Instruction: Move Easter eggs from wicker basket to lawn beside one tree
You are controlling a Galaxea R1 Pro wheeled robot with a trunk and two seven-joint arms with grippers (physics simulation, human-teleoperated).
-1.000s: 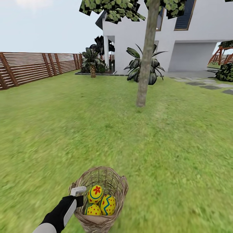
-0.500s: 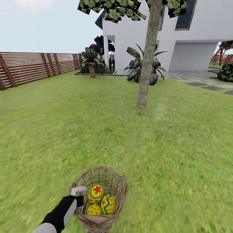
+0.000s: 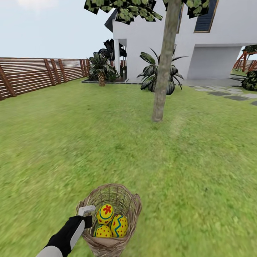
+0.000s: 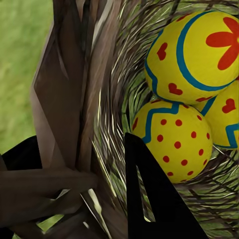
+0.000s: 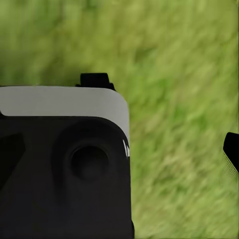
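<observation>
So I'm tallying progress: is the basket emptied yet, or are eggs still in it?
Still full. All three Easter eggs sit inside the wicker basket, which the left pincer grips at its rim; none lie on the lawn.

Rough woven wicker basket holds smooth, glossy painted eggs; slatted fence looks wooden

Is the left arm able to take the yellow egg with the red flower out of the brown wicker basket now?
Probably not yet: the left gripper grips the brown woven wicker basket by its rim, so it is busy. The yellow red-flower egg lies uncovered on top.
</observation>
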